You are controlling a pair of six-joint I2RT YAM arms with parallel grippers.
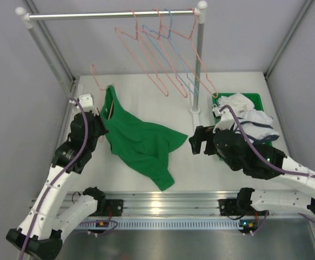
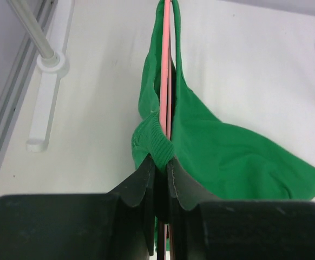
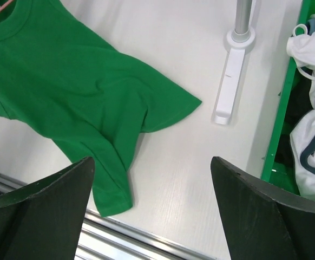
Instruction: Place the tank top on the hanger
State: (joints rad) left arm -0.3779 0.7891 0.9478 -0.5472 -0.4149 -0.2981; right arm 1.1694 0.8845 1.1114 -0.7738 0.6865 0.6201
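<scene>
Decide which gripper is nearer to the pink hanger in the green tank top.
Left. The left gripper is shut on the hanger, pinching tank top cloth with it; the right gripper hangs open over the table, beside the tank top's opposite edge.

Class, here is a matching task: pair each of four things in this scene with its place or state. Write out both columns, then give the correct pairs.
Things:
1. tank top
2. left gripper
3. right gripper
4. white garments

Places or states:
A. in the green bin
B. open, holding nothing
C. mostly lying on the table
D. shut on the pink hanger

Pairs: 1-C, 2-D, 3-B, 4-A
</scene>
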